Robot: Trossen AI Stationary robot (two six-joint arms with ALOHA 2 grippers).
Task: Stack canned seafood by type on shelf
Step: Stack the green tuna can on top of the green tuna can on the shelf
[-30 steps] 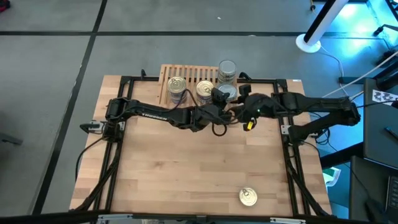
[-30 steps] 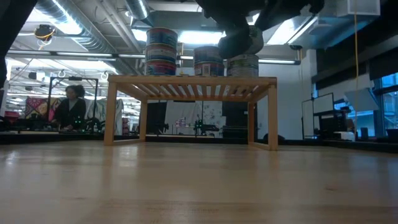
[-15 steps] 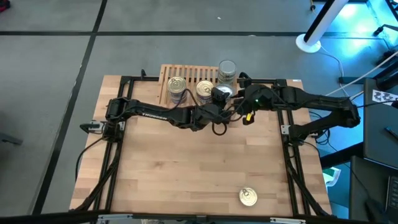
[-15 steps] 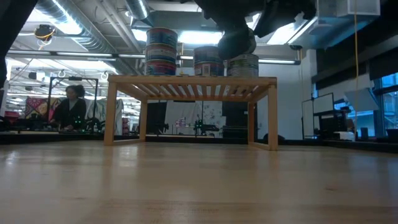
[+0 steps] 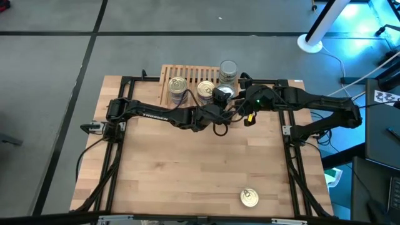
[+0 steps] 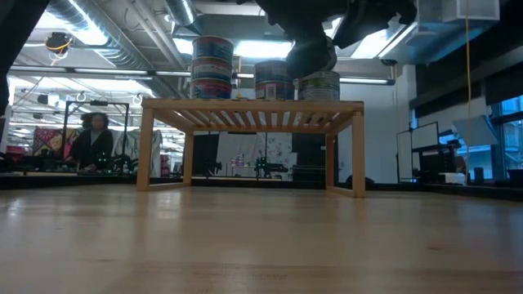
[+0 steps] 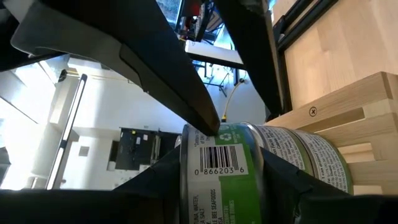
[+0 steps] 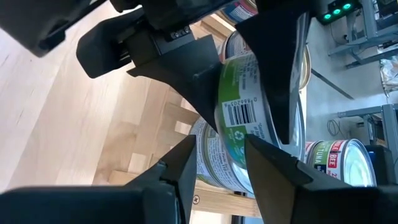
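Green-labelled can [image 8: 249,93] carries a white panel with a black barcode and recycling mark. Shelf [image 5: 187,73] is pale slatted wood; counter [image 5: 187,169] is light wood planks. A lone can [image 5: 249,198] shows a gold lid. Both hands [image 5: 220,107] [image 5: 240,103] are black. Floor [image 5: 50,62] is grey with dark lines.

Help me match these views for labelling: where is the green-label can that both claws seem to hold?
High: green-label can over the shelf's right front.
Low: cannot make it out above the shelf.
Left wrist: bottom centre.
Right wrist: centre.
Shared landmark: the slatted shelf.
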